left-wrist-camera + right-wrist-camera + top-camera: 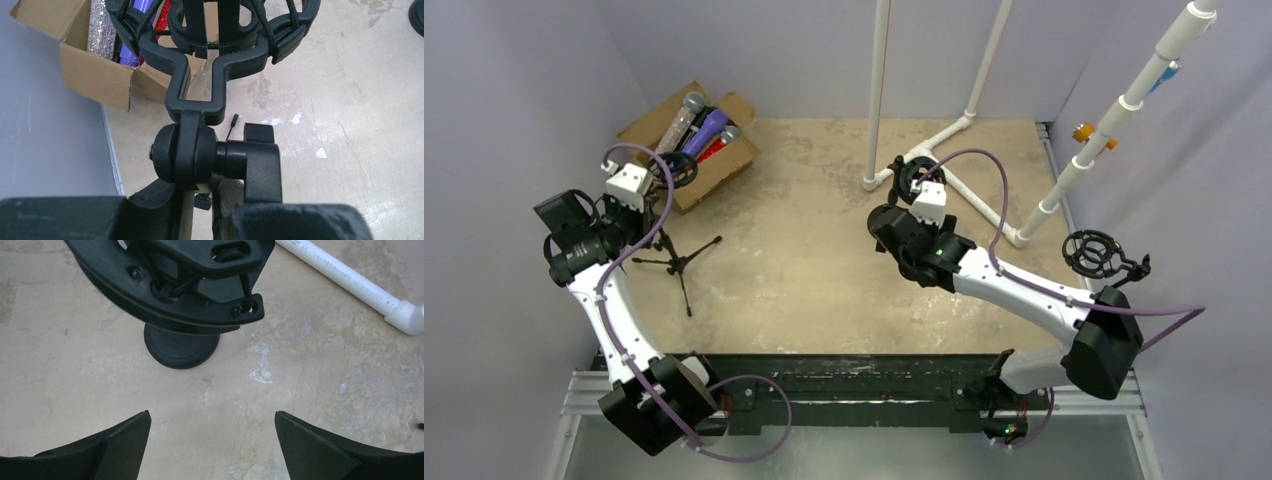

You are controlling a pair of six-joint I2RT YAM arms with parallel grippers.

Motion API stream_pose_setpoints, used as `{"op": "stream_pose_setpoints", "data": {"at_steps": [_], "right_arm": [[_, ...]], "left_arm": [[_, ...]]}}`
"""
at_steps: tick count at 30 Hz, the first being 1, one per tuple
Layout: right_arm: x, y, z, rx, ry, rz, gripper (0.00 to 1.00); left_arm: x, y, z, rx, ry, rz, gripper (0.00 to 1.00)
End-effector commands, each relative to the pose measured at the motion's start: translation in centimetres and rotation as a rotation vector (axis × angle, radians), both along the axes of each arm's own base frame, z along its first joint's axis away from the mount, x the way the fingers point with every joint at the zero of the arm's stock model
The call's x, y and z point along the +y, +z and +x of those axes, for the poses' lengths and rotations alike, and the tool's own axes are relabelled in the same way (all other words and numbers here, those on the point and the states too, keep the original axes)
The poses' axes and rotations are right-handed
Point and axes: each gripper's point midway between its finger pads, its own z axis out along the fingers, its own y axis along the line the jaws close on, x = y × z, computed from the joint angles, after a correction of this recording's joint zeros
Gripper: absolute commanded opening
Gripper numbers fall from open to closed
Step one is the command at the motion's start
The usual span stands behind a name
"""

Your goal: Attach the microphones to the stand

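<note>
Beige table [824, 280], 3 shock mounts [1092, 252]; left claw [200, 200] grips 1 stand [679, 262], right claw [212, 414] released.

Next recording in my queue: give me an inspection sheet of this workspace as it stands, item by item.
Surface: beige table, stained and scuffed.
Job's things: microphones lie in the cardboard box, far left; none on a stand. The tripod stand carries the left shock mount; there is also a centre shock mount and a right shock mount.
Clutter: nothing seen.
Grippers: left pincer closed on the tripod stand just below its mount; right pincer wide open, empty, facing the centre shock mount.
Cables: purple cables run along both arms.
Surroundings: white PVC pipe frame at the back; grey walls.
</note>
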Motion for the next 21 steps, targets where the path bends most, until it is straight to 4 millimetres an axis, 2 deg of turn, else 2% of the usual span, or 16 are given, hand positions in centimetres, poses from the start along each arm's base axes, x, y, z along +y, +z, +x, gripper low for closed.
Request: {"op": "stream_pose_setpoints", "data": {"at_steps": [1, 2, 3, 7, 9, 10, 13, 17, 19, 21], "right_arm": [[-1.4, 3.8, -2.1, -0.035, -0.008, -0.016, 0.99], [-1.9, 5.1, -2.6, -0.059, -0.019, -0.016, 0.99], [-2.8, 6.1, -3.1, -0.066, -0.04, -0.03, 0.99], [-6.2, 9.2, -5.1, -0.049, -0.113, -0.106, 0.99], [-7.5, 10.5, -5.7, -0.048, -0.129, -0.136, 0.99], [-8.1, 11.0, -6.0, -0.046, -0.14, -0.152, 0.99], [-9.5, 12.9, -6.5, -0.058, -0.136, -0.197, 0.99], [-10.3, 14.4, -6.8, -0.082, -0.154, -0.118, 0.99], [-9.2, 14.7, -6.1, -0.087, -0.145, -0.109, 0.99], [-6.4, 14.9, -4.9, -0.084, -0.074, -0.078, 0.99]], "left_arm": [[2.3, -1.2, -0.6, 0.062, 0.072, 0.064, 0.07], [2.4, -1.2, -0.6, 0.066, 0.083, 0.061, 0.15], [2.4, -1.1, -0.7, 0.069, 0.087, 0.055, 0.31], [1.8, -0.2, -1.3, 0.051, 0.1, 0.033, 0.8], [1.1, 0.3, -1.5, 0.035, 0.093, 0.016, 0.95], [0.8, 0.4, -1.6, 0.032, 0.09, 0.004, 0.99], [0.1, 0.8, -2.0, 0.049, 0.095, -0.04, 1.0], [-0.4, 1.1, -2.6, 0.093, 0.093, -0.079, 1.0], [-0.7, 1.5, -2.8, 0.096, 0.094, -0.093, 1.0], [-1.6, 2.2, -3.0, 0.091, 0.065, -0.125, 1.0]]}}
